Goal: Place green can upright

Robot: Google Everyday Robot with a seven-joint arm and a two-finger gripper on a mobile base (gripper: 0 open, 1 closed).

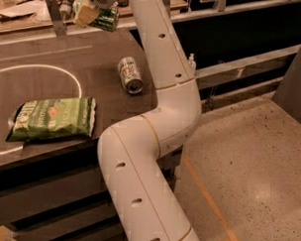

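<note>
Hanging over the far edge of the table [64, 50], top centre of view, the gripper [96, 15] is closed on the green can [109, 19]. One tan finger [84, 15] shows on the can's left; the other is hidden behind it. Can is off the surface and looks tilted, not upright. Which end is up I can't tell. It's prob. held high so it clears the other items while the arm [165, 58] carries it. Arm runs from near right up along the table's right side.

Other stuff: silver-white can [130, 74] on its side, right part of table, just left of the arm. Chip bag [54, 119] lies flat at near left, covering part of the white ring [78, 85] marked on the top. Both are well apart from the gripper.

Stage, as I read it: can grasped + lifted, placing not yet done. Next move needs the wrist turned so the can's axis is vertical, then down onto bare table; the space betw. ring and lying can looks usable. Risk: letting go while tilted, so it tips and rolls.
</note>
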